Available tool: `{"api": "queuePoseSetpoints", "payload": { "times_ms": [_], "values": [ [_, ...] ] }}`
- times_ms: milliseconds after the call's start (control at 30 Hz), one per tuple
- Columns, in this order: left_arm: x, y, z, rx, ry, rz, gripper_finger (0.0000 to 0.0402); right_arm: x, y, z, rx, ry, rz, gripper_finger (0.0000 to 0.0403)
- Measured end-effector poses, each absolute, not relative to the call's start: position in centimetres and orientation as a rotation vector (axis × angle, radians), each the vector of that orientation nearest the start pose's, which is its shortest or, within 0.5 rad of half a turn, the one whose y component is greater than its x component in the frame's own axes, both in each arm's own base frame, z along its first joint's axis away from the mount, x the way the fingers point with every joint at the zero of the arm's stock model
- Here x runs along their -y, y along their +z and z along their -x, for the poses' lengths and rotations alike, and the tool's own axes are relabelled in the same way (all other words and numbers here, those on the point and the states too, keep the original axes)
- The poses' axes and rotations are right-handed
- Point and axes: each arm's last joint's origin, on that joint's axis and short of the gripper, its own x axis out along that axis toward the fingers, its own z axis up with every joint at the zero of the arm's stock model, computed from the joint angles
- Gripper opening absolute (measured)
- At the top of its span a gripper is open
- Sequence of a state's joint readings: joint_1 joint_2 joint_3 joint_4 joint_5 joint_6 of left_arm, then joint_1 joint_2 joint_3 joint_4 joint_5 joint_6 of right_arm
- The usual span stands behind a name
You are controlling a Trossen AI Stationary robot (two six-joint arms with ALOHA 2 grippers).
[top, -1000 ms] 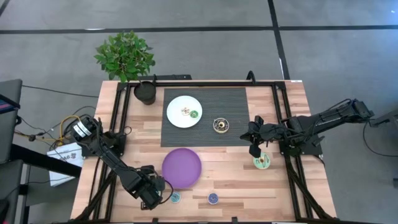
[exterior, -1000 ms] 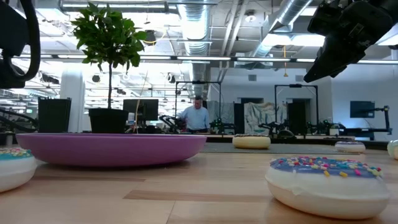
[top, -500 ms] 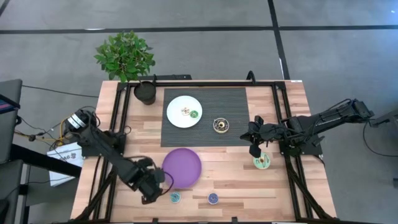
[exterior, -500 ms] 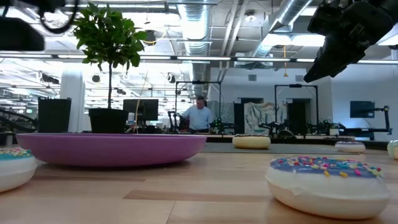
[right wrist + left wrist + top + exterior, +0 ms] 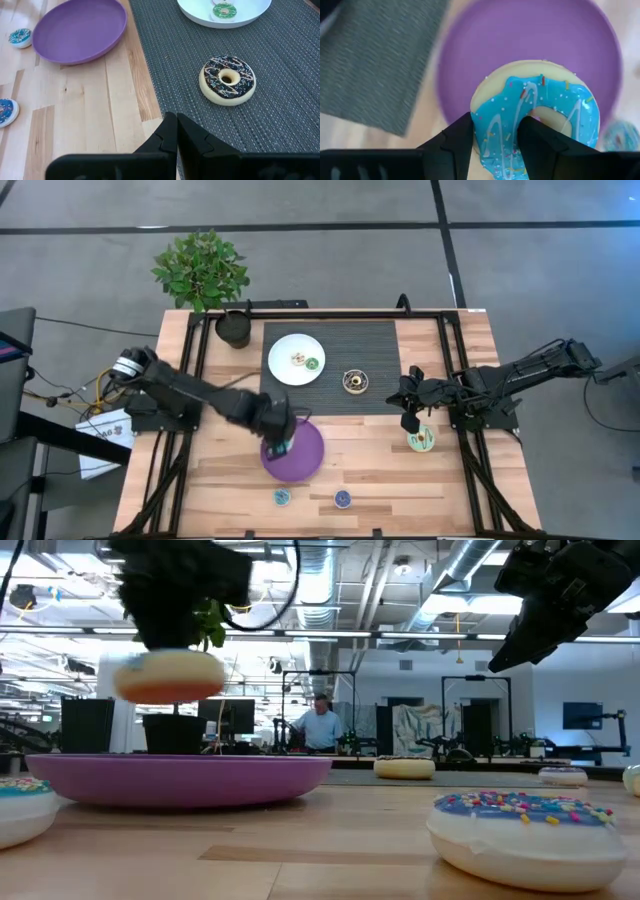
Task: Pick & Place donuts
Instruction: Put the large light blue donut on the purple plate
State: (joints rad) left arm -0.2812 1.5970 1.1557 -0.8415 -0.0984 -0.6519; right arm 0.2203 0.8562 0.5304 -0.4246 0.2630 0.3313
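My left gripper [image 5: 281, 442] hangs over the purple plate [image 5: 308, 458], shut on the blue-iced donut [image 5: 547, 102]. In the low view that donut [image 5: 168, 677] floats above the plate [image 5: 180, 780]. My right gripper [image 5: 410, 420] is shut and holds nothing, beside the green-iced donut [image 5: 422, 440] that lies flat on the wood. The brown-and-cream donut [image 5: 354, 381] lies flat on the dark mat. A green mini [image 5: 312, 364] and a cream mini [image 5: 298, 359] sit on the white plate [image 5: 285, 348]. The blue mini [image 5: 282, 497] and purple mini [image 5: 342, 499] lie near the table's near edge. My left gripper pinches the blue-iced donut by one side of its ring [image 5: 495, 131]. One finger [image 5: 535, 137] stands in the hole and the other [image 5: 457, 142] outside the rim. The fingers come from above, pointing down. The donut is lifted clear of the purple plate and lies about level.
A potted plant [image 5: 200, 268] and a black pot [image 5: 235, 328] stand at the far left corner. The dark mat [image 5: 375, 340] covers the far middle of the table. Black frame rails [image 5: 452, 370] run along both sides.
My left gripper has risen from the table's near-left area and swung right and toward the far edge, ending over the purple plate with the blue-iced donut carried along, lifted clear.
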Motion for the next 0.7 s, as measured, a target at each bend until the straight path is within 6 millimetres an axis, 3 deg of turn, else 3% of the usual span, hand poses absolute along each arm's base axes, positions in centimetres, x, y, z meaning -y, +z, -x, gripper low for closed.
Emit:
{"api": "queuePoseSetpoints", "payload": {
  "times_ms": [200,400,700],
  "values": [
    [5.4,22.4,-30.5,-1.184,0.241,0.280,0.0137,-2.9,21.6,-16.6,-0.711,-0.161,-0.137,0.0000],
    [5.4,21.4,-31.7,-1.152,0.214,0.253,0.0137,-2.9,21.6,-16.6,-0.713,-0.161,-0.137,0.0000],
    [5.9,17.8,-32.9,-1.272,0.178,0.284,0.0137,-2.9,21.6,-16.5,-0.719,-0.162,-0.135,0.0000]
  ]
}}
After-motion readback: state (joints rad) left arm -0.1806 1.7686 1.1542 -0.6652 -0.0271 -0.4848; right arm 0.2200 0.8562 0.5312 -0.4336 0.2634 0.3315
